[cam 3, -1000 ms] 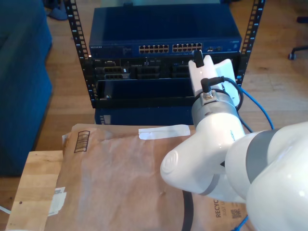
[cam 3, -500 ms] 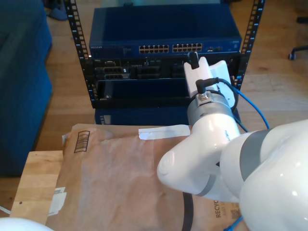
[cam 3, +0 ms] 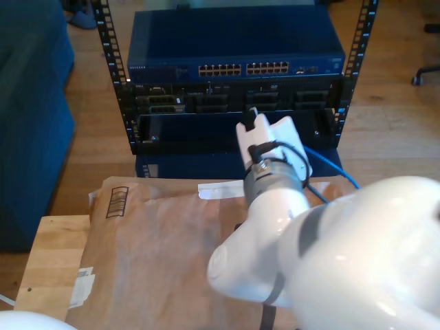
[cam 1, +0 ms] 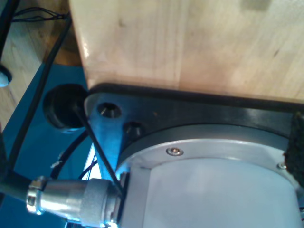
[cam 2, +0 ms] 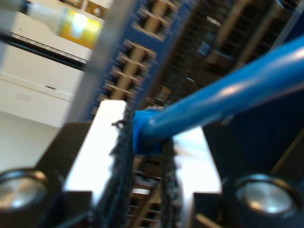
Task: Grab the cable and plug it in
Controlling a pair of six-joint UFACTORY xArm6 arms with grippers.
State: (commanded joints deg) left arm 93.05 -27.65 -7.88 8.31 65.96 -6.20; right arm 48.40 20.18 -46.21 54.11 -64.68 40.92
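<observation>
So my second gripper (cam 2: 145, 142) has its two dark pads (cam 2: 122, 156) clamped on the plug end of the cable (cam 2: 223, 97), with the bright blue cord running off between them and away from the jaws. Right past the pads, the second wrist view looks at a blurry row of ports on the blue switch (cam 2: 142, 52), near but not touching as far as I can tell.

From the exterior view, that arm is reaching over the brown paper (cam 3: 158, 240) toward the rack (cam 3: 234, 103), and the cable (cam 3: 328, 166) trails off toward the exterior view's right. The switch (cam 3: 234, 41) sits on top.

I'd say the grab is done and we're in the carry-to-the-port part. Next it needs lifting and lining the plug up square with one open port, then a straight push. The angle looks off right now.

My first gripper: its fingers are open, can't tell whether they're moving. Its camera looks at a wooden edge (cam 1: 190, 42) and an arm base (cam 1: 204, 190).

Count: one blue cable, one plug in hand, one switch with two banks of ports, two arms.
</observation>
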